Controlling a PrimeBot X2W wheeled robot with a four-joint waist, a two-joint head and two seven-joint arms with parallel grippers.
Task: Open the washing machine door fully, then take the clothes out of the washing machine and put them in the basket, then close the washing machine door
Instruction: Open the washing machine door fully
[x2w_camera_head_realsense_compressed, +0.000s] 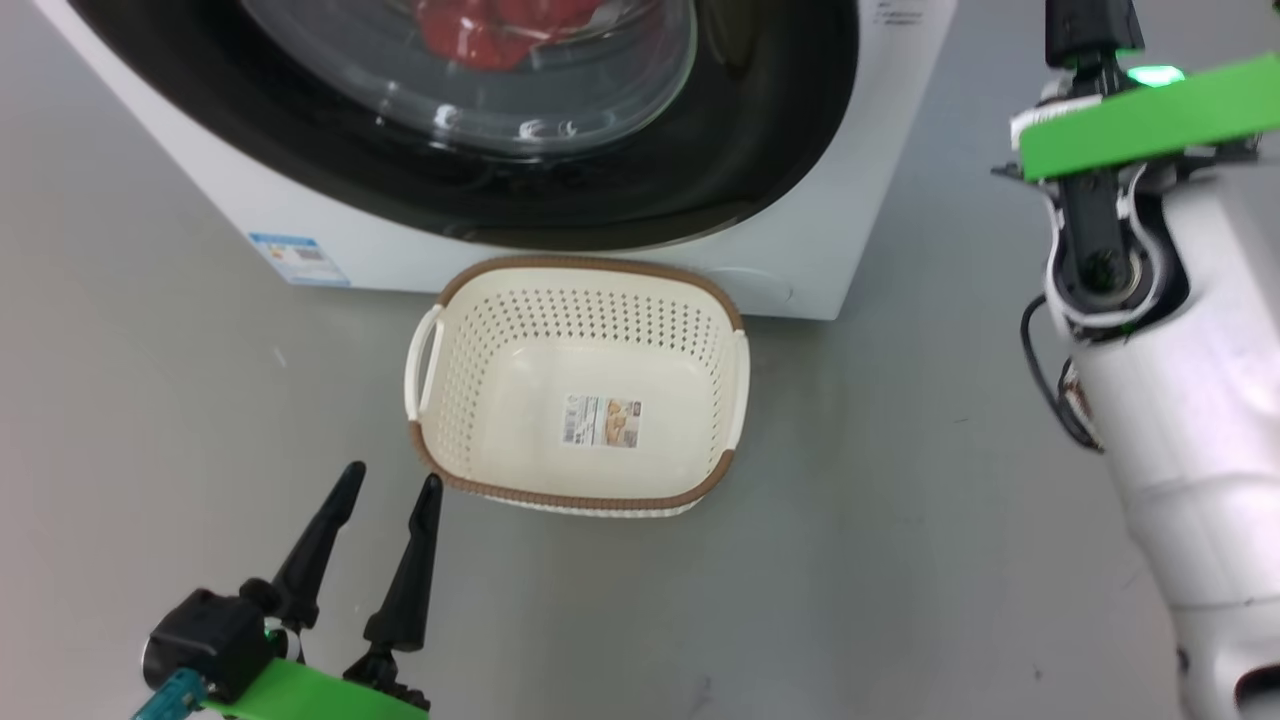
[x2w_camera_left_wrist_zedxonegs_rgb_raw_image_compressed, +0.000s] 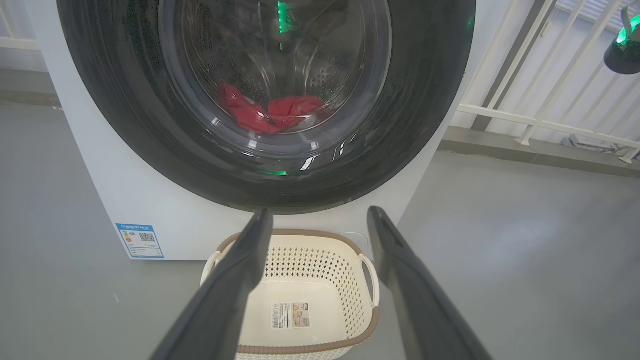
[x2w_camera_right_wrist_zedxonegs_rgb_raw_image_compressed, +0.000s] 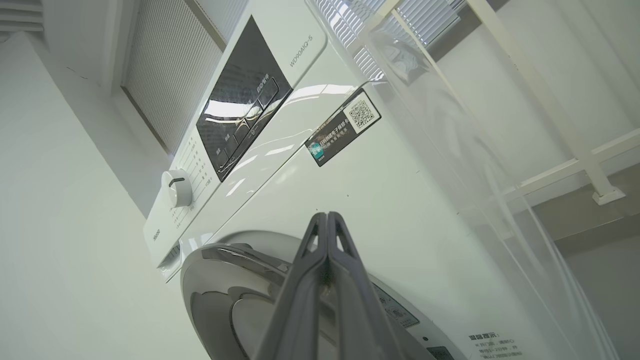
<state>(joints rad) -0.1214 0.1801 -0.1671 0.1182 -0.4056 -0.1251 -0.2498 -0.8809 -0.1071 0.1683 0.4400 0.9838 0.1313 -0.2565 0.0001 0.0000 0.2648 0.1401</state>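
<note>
The washing machine (x2w_camera_head_realsense_compressed: 880, 150) stands at the top of the head view with the washing machine door (x2w_camera_head_realsense_compressed: 770, 150) against its front. Red clothes (x2w_camera_head_realsense_compressed: 480, 35) show through the door's glass and lie low in the drum (x2w_camera_left_wrist_zedxonegs_rgb_raw_image_compressed: 270, 115). The cream basket (x2w_camera_head_realsense_compressed: 590, 268) sits on the floor just before the machine, with just a paper label on its floor. My left gripper (x2w_camera_head_realsense_compressed: 392, 476) is open and holds nothing, near the basket's near left corner, its fingers pointing at the door (x2w_camera_left_wrist_zedxonegs_rgb_raw_image_compressed: 320, 212). My right gripper (x2w_camera_right_wrist_zedxonegs_rgb_raw_image_compressed: 327, 216) is shut, tips close to the door's silvery upper edge (x2w_camera_right_wrist_zedxonegs_rgb_raw_image_compressed: 225, 260).
My pale right forearm (x2w_camera_head_realsense_compressed: 1180, 420) rises along the right side of the head view. A white railing (x2w_camera_left_wrist_zedxonegs_rgb_raw_image_compressed: 540, 125) stands right of the machine. The control panel (x2w_camera_right_wrist_zedxonegs_rgb_raw_image_compressed: 240, 125) and a knob (x2w_camera_right_wrist_zedxonegs_rgb_raw_image_compressed: 177, 187) sit atop the front. Grey floor (x2w_camera_head_realsense_compressed: 900, 500) surrounds the basket.
</note>
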